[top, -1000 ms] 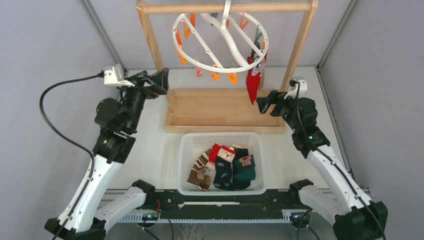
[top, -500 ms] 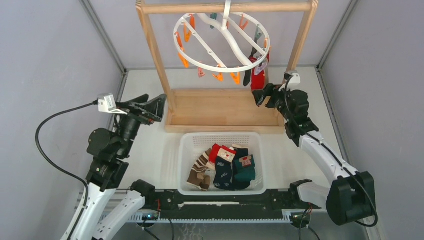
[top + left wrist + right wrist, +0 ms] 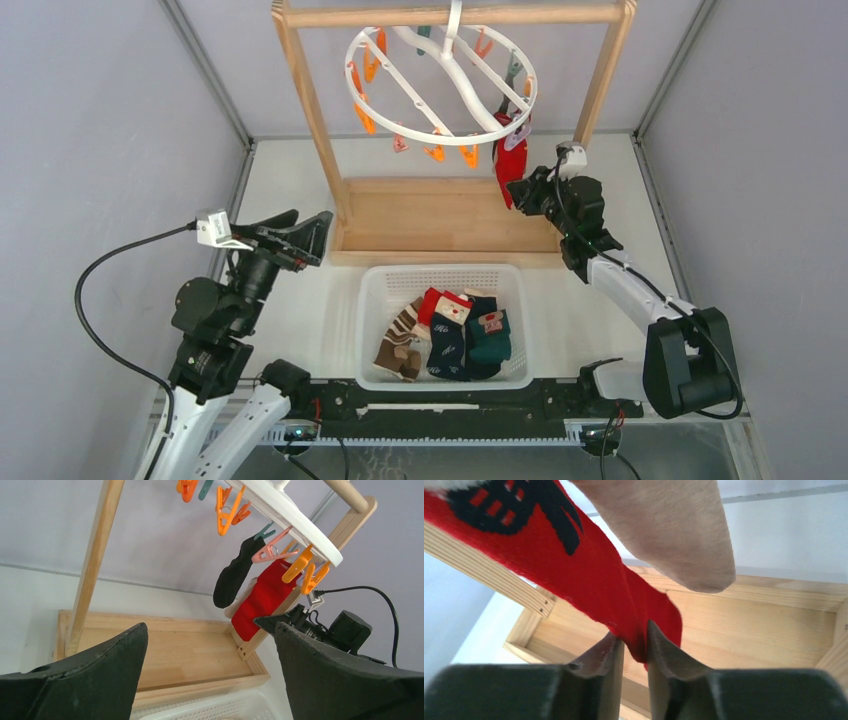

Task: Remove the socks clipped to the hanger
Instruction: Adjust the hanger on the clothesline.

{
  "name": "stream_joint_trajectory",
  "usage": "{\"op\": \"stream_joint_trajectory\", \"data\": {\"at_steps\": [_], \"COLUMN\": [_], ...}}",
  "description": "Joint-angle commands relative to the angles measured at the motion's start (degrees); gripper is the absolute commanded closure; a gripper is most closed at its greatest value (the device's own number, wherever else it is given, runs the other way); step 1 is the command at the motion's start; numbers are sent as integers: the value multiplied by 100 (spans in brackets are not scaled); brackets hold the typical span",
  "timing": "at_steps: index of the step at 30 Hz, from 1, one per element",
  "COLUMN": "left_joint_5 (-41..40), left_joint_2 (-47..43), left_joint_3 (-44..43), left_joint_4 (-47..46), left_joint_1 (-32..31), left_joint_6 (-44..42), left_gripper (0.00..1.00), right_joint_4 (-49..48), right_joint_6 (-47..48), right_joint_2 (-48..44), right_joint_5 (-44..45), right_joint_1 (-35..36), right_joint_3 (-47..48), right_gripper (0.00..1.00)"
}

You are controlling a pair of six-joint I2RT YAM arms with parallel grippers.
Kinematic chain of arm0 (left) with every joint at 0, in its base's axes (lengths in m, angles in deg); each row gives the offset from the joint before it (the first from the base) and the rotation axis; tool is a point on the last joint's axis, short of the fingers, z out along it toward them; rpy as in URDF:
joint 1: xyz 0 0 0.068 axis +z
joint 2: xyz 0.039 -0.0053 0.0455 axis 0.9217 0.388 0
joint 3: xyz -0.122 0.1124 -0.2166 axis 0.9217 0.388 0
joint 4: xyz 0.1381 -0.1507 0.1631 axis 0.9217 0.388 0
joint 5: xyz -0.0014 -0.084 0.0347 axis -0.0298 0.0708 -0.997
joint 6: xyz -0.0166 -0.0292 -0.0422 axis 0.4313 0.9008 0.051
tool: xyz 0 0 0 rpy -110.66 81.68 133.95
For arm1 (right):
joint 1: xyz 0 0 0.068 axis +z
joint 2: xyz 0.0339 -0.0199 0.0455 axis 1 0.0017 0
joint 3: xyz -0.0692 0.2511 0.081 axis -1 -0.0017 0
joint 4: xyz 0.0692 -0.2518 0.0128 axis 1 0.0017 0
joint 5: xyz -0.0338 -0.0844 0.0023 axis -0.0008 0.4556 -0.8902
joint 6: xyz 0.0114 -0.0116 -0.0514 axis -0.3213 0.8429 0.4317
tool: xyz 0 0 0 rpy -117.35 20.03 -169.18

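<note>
The white ring hanger (image 3: 462, 85) hangs from the wooden rack's top bar with orange, teal and pink clips. A red sock (image 3: 510, 160) is clipped at its right side, beside a black sock (image 3: 232, 575) and a beige sock (image 3: 674, 530). My right gripper (image 3: 518, 190) is shut on the red sock's (image 3: 589, 575) lower end, the fabric pinched between both fingertips (image 3: 656, 642). My left gripper (image 3: 318, 232) stands wide open by the rack's left post, holding nothing. Seen from the left wrist, the red sock (image 3: 262, 600) hangs just right of centre.
A white basket (image 3: 375, 290) at the near middle holds several socks (image 3: 450, 335). The wooden rack's tray base (image 3: 440, 215) lies between the two arms, with its posts (image 3: 305, 100) rising on either side. Grey walls close in left and right.
My right gripper has reached down to the red sock and closed on its lower end. The left arm has drawn back from the rack toward the near left, still open.
</note>
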Motion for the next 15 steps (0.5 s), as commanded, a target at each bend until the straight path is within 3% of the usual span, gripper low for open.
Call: {"op": "stream_joint_trajectory", "data": {"at_steps": [1, 2, 6, 15], "left_joint_5": [101, 97, 67, 32], "left_joint_2": [-20, -22, -23, 136], "left_joint_3": [41, 27, -60, -191], "left_joint_4": [92, 126, 265, 479], "left_joint_1": [-27, -27, -26, -27], "left_joint_6": [-26, -47, -112, -147], "left_gripper": [0, 0, 0, 0], "right_joint_4": [-563, -587, -544, 106], "right_joint_6": [-124, -110, -134, 166], "right_joint_2": [22, 39, 56, -541], "right_joint_5": [-60, -59, -109, 450], "right_joint_1": [43, 48, 71, 643], "right_joint_3": [158, 163, 220, 139], "right_gripper": [73, 75, 100, 100]}}
